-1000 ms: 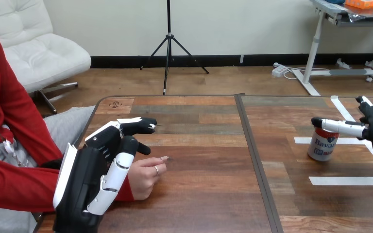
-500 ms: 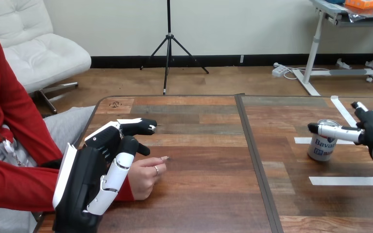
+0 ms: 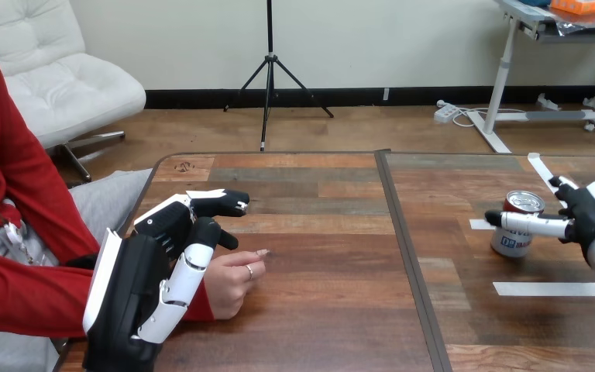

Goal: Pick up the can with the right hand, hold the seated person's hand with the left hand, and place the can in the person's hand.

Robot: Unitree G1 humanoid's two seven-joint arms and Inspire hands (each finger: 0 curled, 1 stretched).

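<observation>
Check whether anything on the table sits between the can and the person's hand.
Nothing visible does: bare table lies between the can at the right and the person's hand at the left, beside the left hand.

**COLOUR AND PATTERN REFERENCE**

Can [image 3: 517, 226]: red and white body, dark lettering, silver top. Left hand [image 3: 143, 291] and right hand [image 3: 589, 217]: black with white shells. Table [image 3: 325, 310]: brown wood-plank pattern, dark centre seam. Tape strips [image 3: 546, 289]: white. Person's sleeve [image 3: 15, 294]: red.
</observation>
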